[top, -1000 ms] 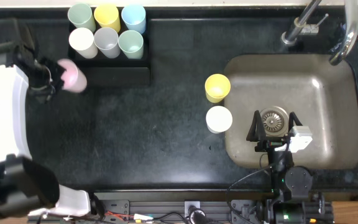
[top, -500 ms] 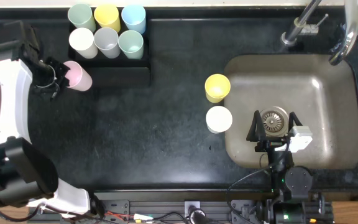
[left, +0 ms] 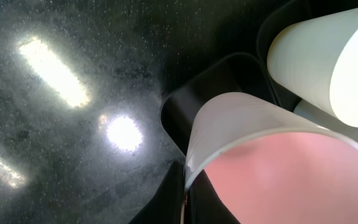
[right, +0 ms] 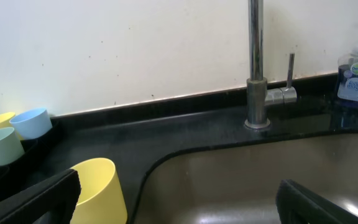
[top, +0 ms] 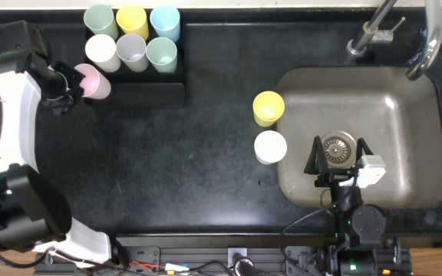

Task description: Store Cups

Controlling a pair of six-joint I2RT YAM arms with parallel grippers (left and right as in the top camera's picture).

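Left jaws grip the pale pink plastic cup (top: 93, 83), tilted over a corner slot of the black plastic cup rack (top: 152, 93). Released askew, it may catch the slot rim and topple. Right jaws stand open.

You have a dark speckled countertop (top: 206, 153) running across the whole work surface, and in the left wrist view it throws back bright patches of overhead light (left: 51, 71). Set into its right side is a steel sink (top: 405, 100) with a round drain (top: 338, 146) toward the basin's left end. Behind the basin you'll see a chrome faucet (right: 255, 74) standing upright on the counter, with a thin upright lever (right: 290, 65) just beside it. A soap bottle (right: 357, 74) holding bluish liquid stands farther along the back of the counter, near the pale wall (right: 135, 43), which is flecked with small dark marks. A curved metal spout (top: 433, 38) arches over the sink's back right corner.
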